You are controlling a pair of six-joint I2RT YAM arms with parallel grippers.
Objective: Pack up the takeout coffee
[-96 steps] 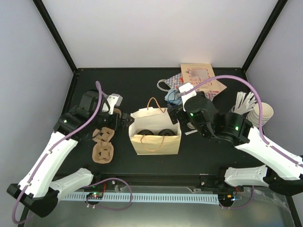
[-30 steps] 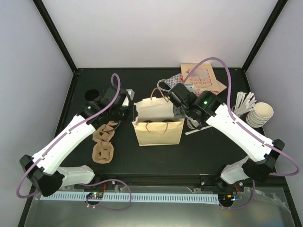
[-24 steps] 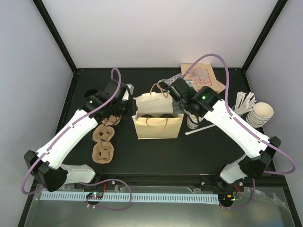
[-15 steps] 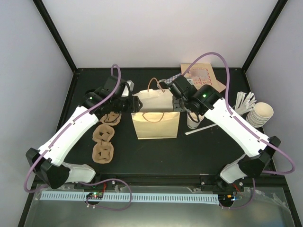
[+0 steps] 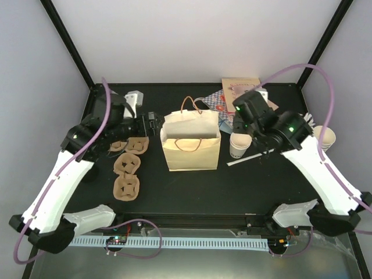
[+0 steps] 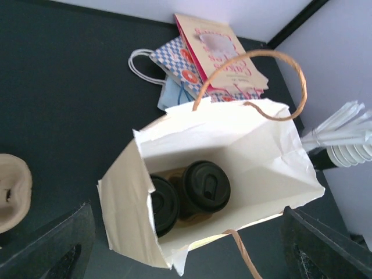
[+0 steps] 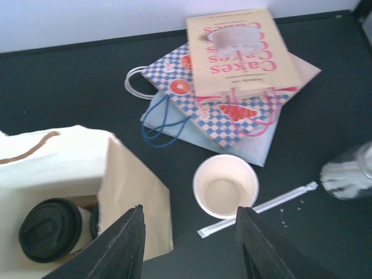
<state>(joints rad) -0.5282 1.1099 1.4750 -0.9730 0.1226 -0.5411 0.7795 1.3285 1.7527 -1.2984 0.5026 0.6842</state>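
Paper bag point(image 5: 192, 148) stands upright, mouth open, mid-worktop. The back handle is up; the front one hangs down.

Takeout coffee point(image 6: 204, 186) sits inside the bag on its floor, upright, black lid on. A second black-lidded cup point(image 6: 164, 204) stands just beside it, toward the bag's left wall.

Left hand point(image 5: 152, 120) hangs off the bag's left side, toward the worktop's left edge. Its fingers point(image 6: 58, 250) are spread wide and nothing is between them.

Right hand point(image 7: 192, 247) is past the bag's right side. Its fingers point(image 7: 131, 244) are parted and grip nothing, and bare worktop point(image 7: 70, 87) shows in the gap.

Lidless cup point(image 7: 225, 186) stands upright on the worktop just right of the bag, apart from it. Wrapped straw point(image 7: 261, 206) lies beside that cup, on its near side.

Flat printed bags point(image 7: 232, 70) are stacked at the far edge. Brown cup carriers point(image 5: 127, 174) lie toward the left edge, and nested cups point(image 5: 325, 139) stand at the right edge.
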